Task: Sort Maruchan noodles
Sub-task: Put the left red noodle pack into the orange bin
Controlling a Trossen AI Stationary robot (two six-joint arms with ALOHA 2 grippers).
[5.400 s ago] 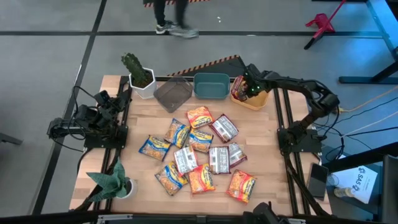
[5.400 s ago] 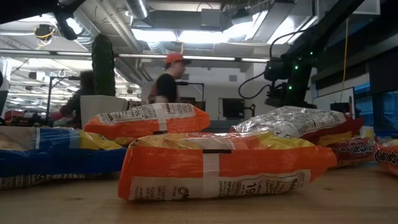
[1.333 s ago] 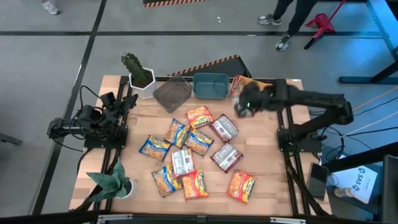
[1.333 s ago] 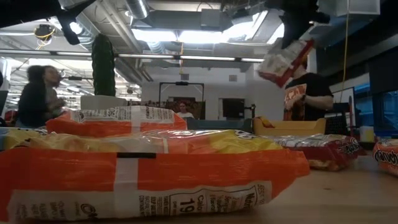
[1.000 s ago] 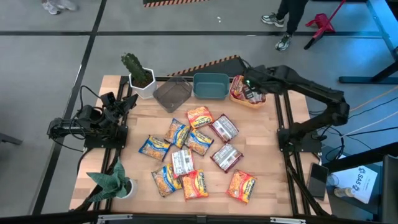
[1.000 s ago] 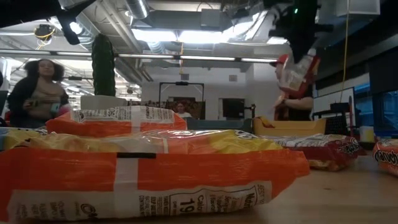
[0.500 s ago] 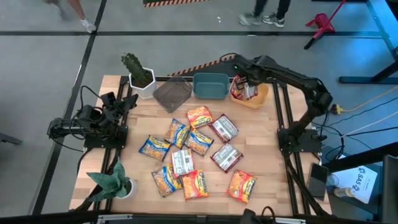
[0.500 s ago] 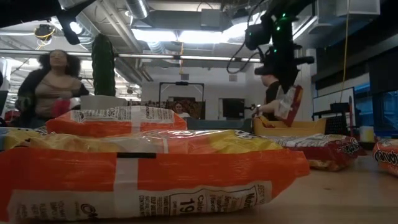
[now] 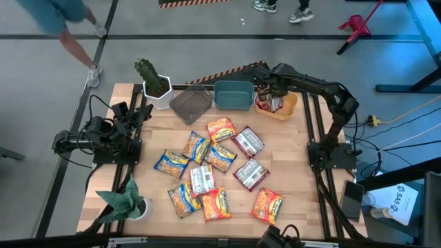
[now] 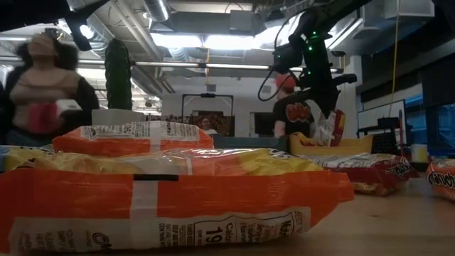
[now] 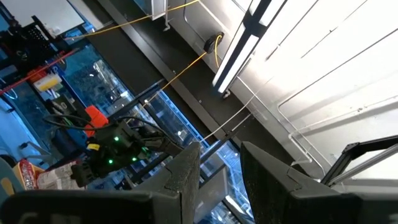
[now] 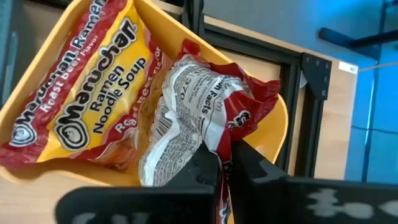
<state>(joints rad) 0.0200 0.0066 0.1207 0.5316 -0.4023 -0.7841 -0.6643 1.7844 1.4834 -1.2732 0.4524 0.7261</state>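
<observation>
Several Maruchan packets (image 9: 220, 165), orange, blue-and-yellow, red and silver, lie flat mid-table; the low view shows an orange one (image 10: 170, 203) up close. My right gripper (image 9: 270, 91) reaches over the yellow bin (image 9: 289, 110) at the far right and is shut on a red-and-white packet (image 12: 199, 106). That packet hangs into the bin (image 10: 330, 147) in the low view. Another red packet (image 12: 87, 118) lies inside the bin (image 12: 155, 18). My left gripper (image 9: 138, 111) waits open at the table's left side, pointing upward (image 11: 217, 155). My right gripper (image 12: 225, 163) pinches the red-and-white packet between its two fingers at a crumpled red edge (image 12: 219, 140). The fingers come from above, slanting down. The packet hangs crumpled below them (image 10: 330, 126), its lower end inside the yellow bin beside the other red packet.
A grey bin (image 9: 191, 103) and a teal bin (image 9: 234, 95) stand left of the yellow one along the far edge. A potted cactus (image 9: 153, 83) is at the far left, another plant (image 9: 124, 200) at the near left. People move about beyond the table.
My right gripper, still shut on the red-and-white packet, has swung toward the far edge above the yellow bin and come down. The packet has gone from hanging high over the bin to dipping into it.
</observation>
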